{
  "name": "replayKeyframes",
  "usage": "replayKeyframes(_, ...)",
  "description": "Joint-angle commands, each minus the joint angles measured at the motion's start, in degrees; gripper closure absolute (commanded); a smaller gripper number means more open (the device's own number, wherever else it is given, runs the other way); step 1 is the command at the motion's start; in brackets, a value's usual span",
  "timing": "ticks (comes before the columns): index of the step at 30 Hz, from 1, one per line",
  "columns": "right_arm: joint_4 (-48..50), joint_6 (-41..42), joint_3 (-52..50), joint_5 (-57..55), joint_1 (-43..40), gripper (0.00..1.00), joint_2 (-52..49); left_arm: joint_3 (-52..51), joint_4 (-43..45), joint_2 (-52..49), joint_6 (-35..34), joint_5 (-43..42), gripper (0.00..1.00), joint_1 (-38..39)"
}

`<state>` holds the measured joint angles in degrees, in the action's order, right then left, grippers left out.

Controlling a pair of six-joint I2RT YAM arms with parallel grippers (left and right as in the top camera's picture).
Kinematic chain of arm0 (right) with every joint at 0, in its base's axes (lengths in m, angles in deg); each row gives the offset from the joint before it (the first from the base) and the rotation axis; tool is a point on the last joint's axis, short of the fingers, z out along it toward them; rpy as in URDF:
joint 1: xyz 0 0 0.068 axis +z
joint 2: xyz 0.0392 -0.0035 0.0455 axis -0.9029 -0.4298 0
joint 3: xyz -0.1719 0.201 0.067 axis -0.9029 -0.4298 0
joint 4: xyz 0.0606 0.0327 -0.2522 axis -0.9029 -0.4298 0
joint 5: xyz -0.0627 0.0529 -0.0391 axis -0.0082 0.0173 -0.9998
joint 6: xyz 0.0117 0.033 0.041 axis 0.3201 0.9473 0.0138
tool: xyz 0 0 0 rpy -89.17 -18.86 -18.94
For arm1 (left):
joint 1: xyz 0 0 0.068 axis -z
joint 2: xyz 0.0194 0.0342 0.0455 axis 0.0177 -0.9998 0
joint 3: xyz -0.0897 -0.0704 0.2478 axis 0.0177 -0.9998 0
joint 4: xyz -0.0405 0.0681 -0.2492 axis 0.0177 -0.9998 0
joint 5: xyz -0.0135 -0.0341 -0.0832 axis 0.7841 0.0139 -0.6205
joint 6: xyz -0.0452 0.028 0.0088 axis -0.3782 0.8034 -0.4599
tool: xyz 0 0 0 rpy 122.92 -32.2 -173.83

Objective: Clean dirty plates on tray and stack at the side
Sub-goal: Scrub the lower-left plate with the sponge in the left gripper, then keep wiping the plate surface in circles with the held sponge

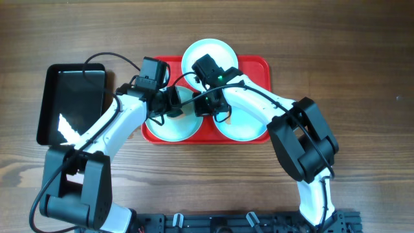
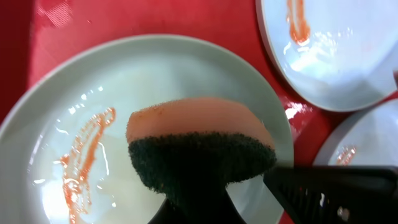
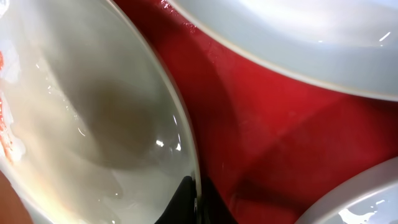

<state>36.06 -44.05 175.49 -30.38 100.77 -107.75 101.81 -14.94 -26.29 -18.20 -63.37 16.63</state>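
The left claw [image 2: 194, 202] is clamping shut on a sponge [image 2: 199, 143], orange foam and dark scrub layer both showing, and is hanging over the near-left plate [image 2: 68, 93] just beside its sauce smear [image 2: 84, 155]. I cannot tell whether the sponge is touching the plate yet. The right claw [image 3: 194, 202] is pinching shut on that same plate's rim, probably to keep it from sliding or spinning while the sponge is rubbing. The plate is lying flat in the red tray [image 1: 259, 65], with the back plate [image 1: 207, 52] and the near-right plate [image 1: 249, 126] crowding close, rims nearly meeting and only slivers of red showing between them (so wide strokes are risking a knock on a neighbour). Both wrists are meeting over the tray's middle, leaving little room for either to swing. Open space is lying outward: bare table [image 1: 362, 65] to the right looks roomiest for stacking, while a black tray [image 1: 71, 97] is taking up the left side.
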Motion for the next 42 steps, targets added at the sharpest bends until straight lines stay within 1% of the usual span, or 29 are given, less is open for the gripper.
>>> replayKeyframes(1, -1.6, -2.3, -1.0, 0.8, 0.5, 0.96, -0.8, 1.0, -0.3, -2.3, 1.6, -3.3, 0.96, -0.2)
replayKeyframes(8, -1.8, -2.1, -1.0, 0.7, 0.5, 0.96, -0.8, 1.0, 3.2, -7.6, 1.2, -2.7, 0.96, -0.8)
replayKeyframes(12, -1.8, -2.1, -1.0, 0.7, 0.5, 0.96, -0.8, 1.0, 3.2, -8.8, 1.2, -2.5, 0.96, -1.9)
replayKeyframes(15, -1.8, -2.2, -1.0, 0.7, 0.5, 0.96, -0.8, 1.1, 2.6, -8.8, 1.2, -0.8, 0.96, -3.6)
replayKeyframes(23, -1.7, -1.7, -1.0, -0.2, 0.5, 0.96, -0.8, 1.1, -2.7, -8.8, 1.2, -0.3, 0.96, -9.8)
replayKeyframes(28, -1.4, -1.7, -1.0, -0.2, 0.5, 0.96, -0.8, 1.1, -6.5, -8.8, 1.2, -0.5, 0.96, -10.6)
replayKeyframes(32, -1.3, -0.6, -1.0, -0.4, 0.5, 0.96, -0.8, 1.1, -9.6, -8.4, 1.2, -5.0, 0.96, -10.3)
replayKeyframes(36, -1.3, -0.7, -1.0, -0.4, 0.5, 0.96, -0.8, 1.1, -12.1, -7.1, 1.3, -12.7, 0.96, -9.6)
replayKeyframes(42, -1.1, -0.6, -1.0, -0.4, 0.5, 0.96, -0.8, 1.1, -10.2, -4.4, 1.5, -13.2, 0.96, -6.7)
